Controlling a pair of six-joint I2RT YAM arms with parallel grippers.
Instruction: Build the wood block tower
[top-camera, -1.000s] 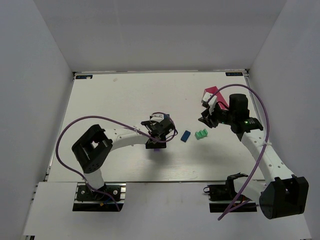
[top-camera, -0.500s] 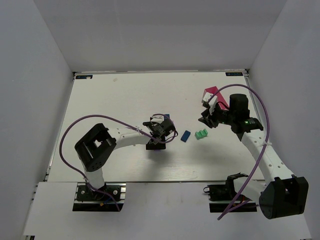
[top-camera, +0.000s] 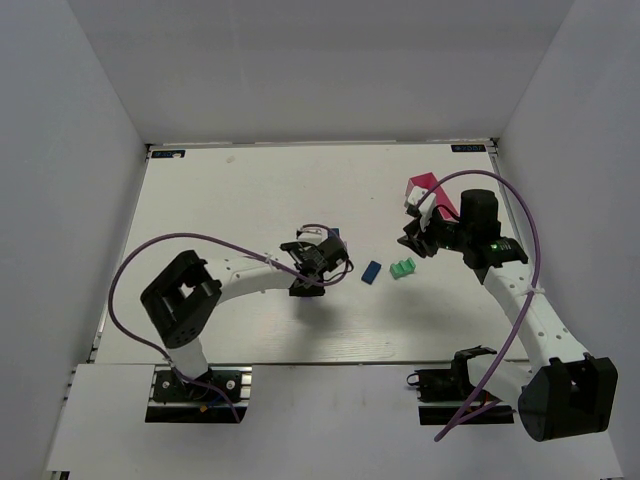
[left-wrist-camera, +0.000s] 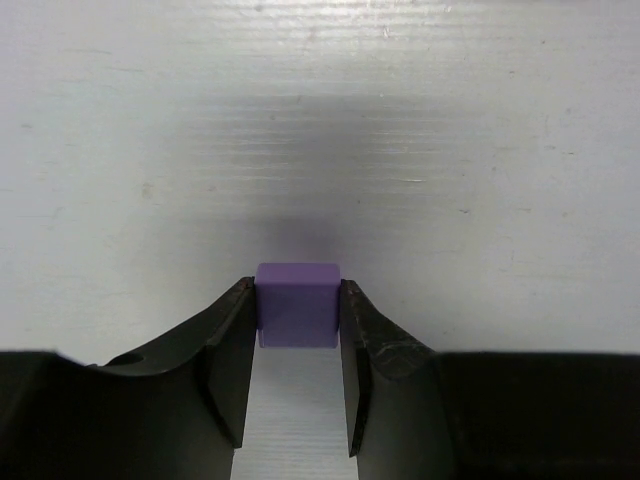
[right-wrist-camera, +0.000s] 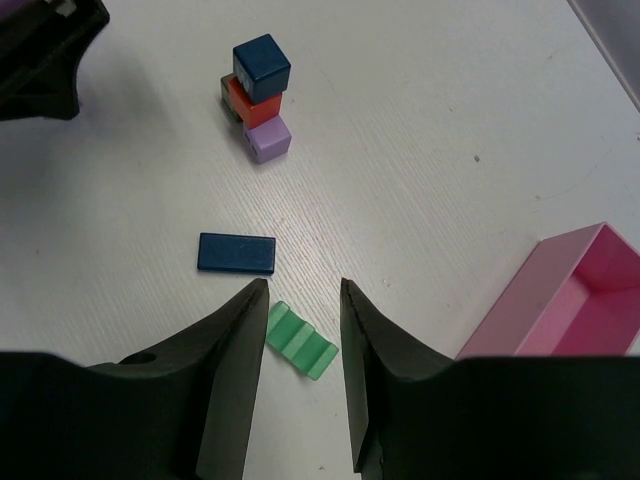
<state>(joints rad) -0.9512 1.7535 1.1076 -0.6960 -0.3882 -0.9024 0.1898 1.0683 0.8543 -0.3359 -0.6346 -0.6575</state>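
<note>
- White, faintly scuffed tabletop (left-wrist-camera: 320, 120) fills the left wrist view, and pale walls are seen around it from above.
- At the lower centre of that view a small lilac wooden cube (left-wrist-camera: 297, 303) is pinched by the left gripper (left-wrist-camera: 297, 292), with one dark finger pressed flat against each of two opposite side faces.
- The cube is judged light, rigid and smooth-painted. It may slip or twist if gripped off-centre, so a hold on two parallel faces near mid-height suits it best.
- The tower (right-wrist-camera: 255, 100) stands at the upper left of the right wrist view: a blue cube tops a red one, a dark grey piece is set behind, and a lilac cube lies at the foot. It is judged easily toppled by a sideways nudge.
- The fingers of the right gripper (right-wrist-camera: 301, 287) are spread and nothing is held. A green stepped block (right-wrist-camera: 301, 340) lies on the table below the gap, with a flat dark-blue block (right-wrist-camera: 237, 252) just up-left of it.
- A pink rectangular tray (right-wrist-camera: 520, 300) is cut off at the lower right edge.
- Whether the pinched cube rests on the table or is lifted cannot be told. From above it is covered by the arm.
</note>
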